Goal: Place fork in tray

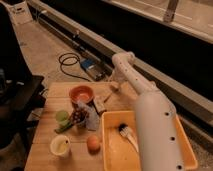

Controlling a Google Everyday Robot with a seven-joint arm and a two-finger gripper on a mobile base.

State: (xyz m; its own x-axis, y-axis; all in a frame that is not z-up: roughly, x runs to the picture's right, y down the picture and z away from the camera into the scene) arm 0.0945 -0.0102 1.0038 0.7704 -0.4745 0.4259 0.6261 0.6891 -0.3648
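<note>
The yellow tray is sitting at near right. Beyond it, the fork is lying on the wooden table, right of the orange bowl. The gripper is hanging at the fork's far end, jaws spread wide, gripping nothing.

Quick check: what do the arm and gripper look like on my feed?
The arm is white, made of thick rounded tubular segments with small dark dots along its side. The gripper, over the table's far edge, looks pale tan.
</note>
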